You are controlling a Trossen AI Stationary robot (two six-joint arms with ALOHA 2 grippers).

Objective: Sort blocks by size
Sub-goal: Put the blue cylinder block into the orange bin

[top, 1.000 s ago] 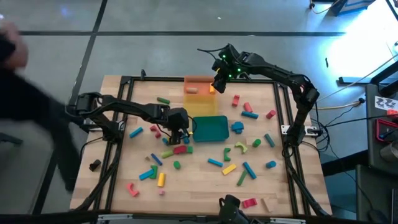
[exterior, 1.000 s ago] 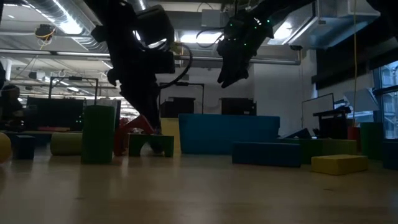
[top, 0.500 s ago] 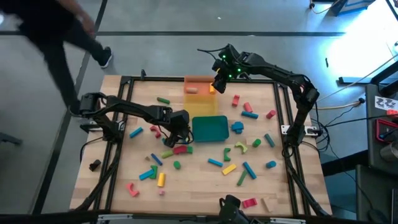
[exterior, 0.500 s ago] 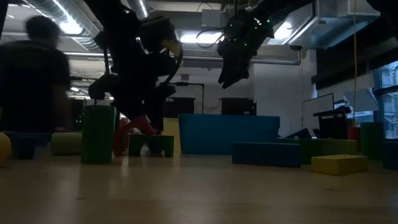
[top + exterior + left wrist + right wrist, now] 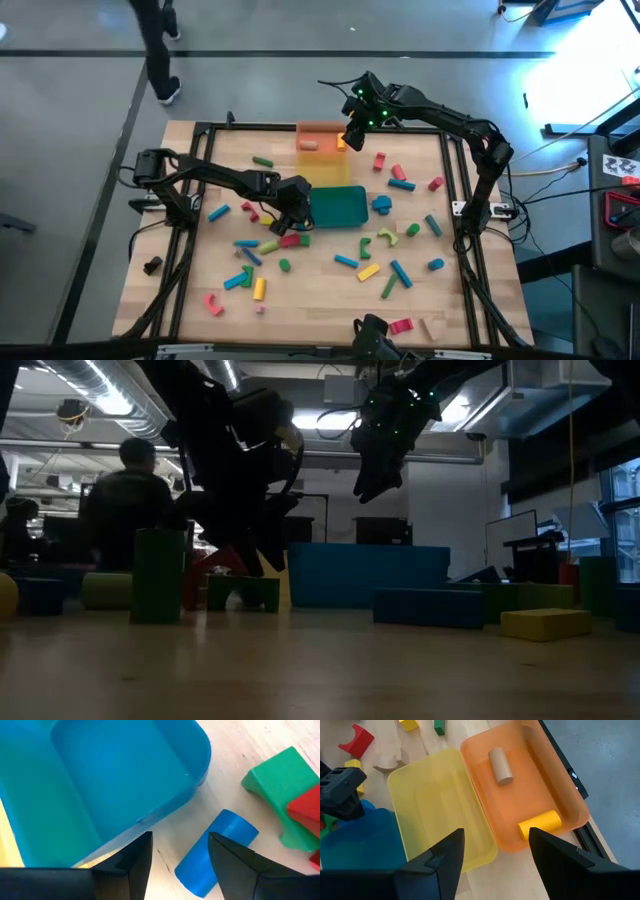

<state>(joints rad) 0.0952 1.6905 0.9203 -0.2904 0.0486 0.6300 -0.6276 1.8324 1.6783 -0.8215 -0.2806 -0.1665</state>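
Many small coloured blocks (image 5: 350, 262) lie scattered on the wooden table (image 5: 320, 300). My left gripper (image 5: 295, 207) is open and low beside the teal tray's (image 5: 338, 205) left edge. In the left wrist view (image 5: 180, 857) a blue cylinder (image 5: 215, 851) lies flat on the table, one end between the fingers. A green arch (image 5: 280, 790) and a red block (image 5: 307, 807) lie just beyond it. My right gripper (image 5: 350, 130) is open and empty, held high over the yellow tray (image 5: 440, 805) and the orange tray (image 5: 520, 785). The orange tray holds a tan cylinder (image 5: 500, 766) and a yellow cylinder (image 5: 540, 822). My left gripper's open fingers point down and stand on either side of one end (image 5: 192, 870) of the blue cylinder, which lies on the table. One finger (image 5: 235, 862) overlaps the cylinder in the wrist view. I cannot tell whether it touches the cylinder.
The teal tray is right next to my left gripper. A black frame (image 5: 455, 180) runs around the table. A person (image 5: 125, 500) is in the room beyond the far edge. Open wood shows at the table's near left (image 5: 170, 300).
My left gripper has shifted a little toward the teal tray and has tipped in the low view. A person has walked along beyond the table's far side. My right arm has kept still.
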